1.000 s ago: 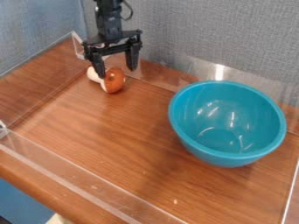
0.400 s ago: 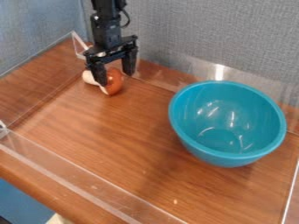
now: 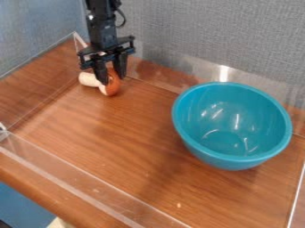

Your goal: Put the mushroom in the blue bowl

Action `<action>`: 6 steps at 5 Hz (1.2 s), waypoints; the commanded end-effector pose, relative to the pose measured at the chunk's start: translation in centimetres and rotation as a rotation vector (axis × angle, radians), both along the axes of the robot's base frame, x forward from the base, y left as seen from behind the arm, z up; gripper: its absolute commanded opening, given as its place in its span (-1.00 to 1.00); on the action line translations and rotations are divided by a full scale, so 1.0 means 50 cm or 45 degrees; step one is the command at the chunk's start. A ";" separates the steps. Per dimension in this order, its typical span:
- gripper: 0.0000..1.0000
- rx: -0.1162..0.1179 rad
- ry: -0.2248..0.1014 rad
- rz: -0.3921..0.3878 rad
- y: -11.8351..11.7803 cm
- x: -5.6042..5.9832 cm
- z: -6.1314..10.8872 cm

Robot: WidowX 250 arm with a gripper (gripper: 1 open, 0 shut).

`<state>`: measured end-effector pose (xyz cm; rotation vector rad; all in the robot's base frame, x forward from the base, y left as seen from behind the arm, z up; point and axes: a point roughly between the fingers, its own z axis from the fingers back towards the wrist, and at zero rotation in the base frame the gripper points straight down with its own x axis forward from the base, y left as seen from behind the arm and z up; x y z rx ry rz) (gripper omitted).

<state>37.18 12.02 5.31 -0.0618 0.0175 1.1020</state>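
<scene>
Camera: claw [image 3: 107, 61] clamped on the mushroom [image 3: 110, 82] over brown wood [image 3: 131, 142], grey textured wall [image 3: 215, 31] behind.

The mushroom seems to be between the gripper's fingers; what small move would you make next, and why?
I would probably lift it gently straight up: the gripper looks closed around the mushroom, which still sits at the wooden surface, away from the blue bowl.

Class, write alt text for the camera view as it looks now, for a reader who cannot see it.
A black gripper closes around a small orange-and-cream mushroom on a wooden surface. To the right sits a large blue bowl; grey walls stand behind.
</scene>
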 end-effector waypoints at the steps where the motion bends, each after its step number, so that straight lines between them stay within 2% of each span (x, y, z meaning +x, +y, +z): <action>1: -1.00 0.016 -0.075 -0.010 0.000 0.002 0.055; 3: -1.00 0.014 -0.092 0.041 -0.011 -0.027 0.065; 6: -1.00 0.015 -0.113 0.128 -0.001 -0.005 0.064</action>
